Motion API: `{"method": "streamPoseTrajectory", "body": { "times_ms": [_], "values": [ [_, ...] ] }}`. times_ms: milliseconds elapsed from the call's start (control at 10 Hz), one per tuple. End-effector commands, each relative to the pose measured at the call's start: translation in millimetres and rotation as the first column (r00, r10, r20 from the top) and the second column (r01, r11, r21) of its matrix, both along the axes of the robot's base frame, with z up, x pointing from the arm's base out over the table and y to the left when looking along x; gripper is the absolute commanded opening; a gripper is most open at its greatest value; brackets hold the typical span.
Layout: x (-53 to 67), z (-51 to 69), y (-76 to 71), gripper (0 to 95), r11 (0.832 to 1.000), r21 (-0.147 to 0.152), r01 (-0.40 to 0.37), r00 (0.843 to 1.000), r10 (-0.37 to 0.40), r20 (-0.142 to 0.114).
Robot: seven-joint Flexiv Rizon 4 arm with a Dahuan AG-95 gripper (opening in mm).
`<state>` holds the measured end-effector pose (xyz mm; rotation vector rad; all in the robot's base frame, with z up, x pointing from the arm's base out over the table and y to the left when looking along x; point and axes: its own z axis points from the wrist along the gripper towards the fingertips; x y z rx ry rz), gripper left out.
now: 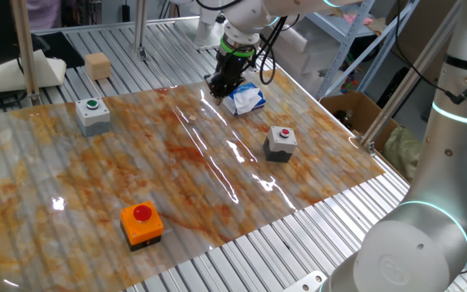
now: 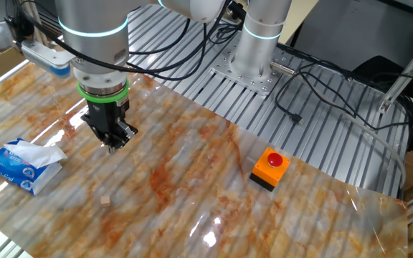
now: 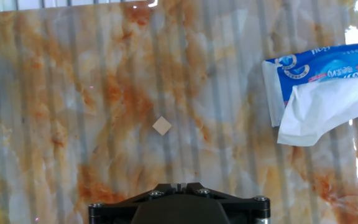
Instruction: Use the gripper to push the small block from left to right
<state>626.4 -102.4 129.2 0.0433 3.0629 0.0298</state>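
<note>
The small block [image 3: 162, 126] is a tiny plain tan cube lying alone on the marbled mat, turned like a diamond in the hand view. It also shows in the other fixed view [image 2: 105, 201], in front of the claw. My gripper [image 2: 113, 145] is a black claw under a green ring. It hangs above the mat, apart from the block, with its fingers together and nothing between them. In one fixed view the gripper [image 1: 217, 89] is at the mat's far edge. In the hand view only the gripper's tips [image 3: 178, 185] show, at the bottom, below the block.
A blue tissue pack [image 1: 244, 99] lies beside the gripper. On the mat stand a grey box with a green button [image 1: 93, 114], a grey box with a red button [image 1: 280, 143] and an orange box with a red button [image 1: 142, 223]. A larger wooden cube [image 1: 97, 65] sits off the mat.
</note>
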Motion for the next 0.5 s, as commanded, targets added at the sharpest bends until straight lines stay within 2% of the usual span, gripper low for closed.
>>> {"method": "streamPoseTrajectory", "body": {
  "times_ms": [100, 200, 400, 500],
  "values": [
    [0.2, 0.2, 0.4, 0.0, 0.999, 0.011, 0.053, 0.999, -0.053, 0.001],
    [0.2, 0.2, 0.4, 0.0, 0.997, 0.017, 0.079, 0.997, -0.079, 0.014],
    [0.2, 0.2, 0.4, 0.0, 0.996, 0.015, 0.089, 0.996, -0.089, 0.025],
    [0.2, 0.2, 0.4, 0.0, 0.996, 0.013, 0.089, 0.996, -0.089, 0.02]
  ]
}}
